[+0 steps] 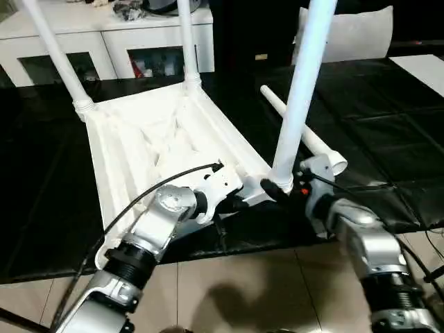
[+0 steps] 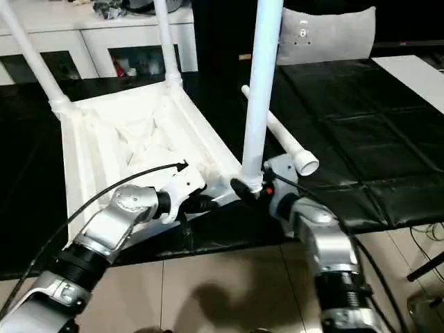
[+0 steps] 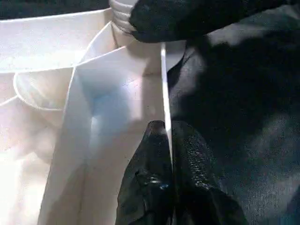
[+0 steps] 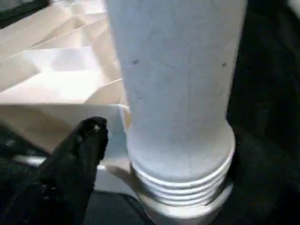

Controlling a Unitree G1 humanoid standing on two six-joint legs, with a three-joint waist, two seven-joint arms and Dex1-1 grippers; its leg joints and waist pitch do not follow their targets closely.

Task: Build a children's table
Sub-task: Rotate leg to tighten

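Note:
The children's table lies upside down on the black mat, its ribbed underside (image 1: 146,146) facing up. Two legs (image 1: 59,59) (image 1: 187,41) stand in the far corner sockets. A third leg (image 1: 302,83) stands upright in the near right socket. A loose leg (image 1: 305,135) lies on the mat to the right. My left gripper (image 1: 232,202) is shut on the top's thin near rim (image 3: 164,84), one finger (image 3: 154,178) on each side. My right gripper (image 1: 281,189) is open around the upright leg's threaded base (image 4: 178,178), with its visible finger (image 4: 79,154) clear of the leg.
A long white cabinet (image 1: 104,35) runs along the back left and a white cushion (image 1: 354,31) leans at the back right. The black mat (image 1: 388,125) extends right; a white sheet (image 1: 423,69) lies at its far right. Tiled floor (image 1: 243,291) lies in front.

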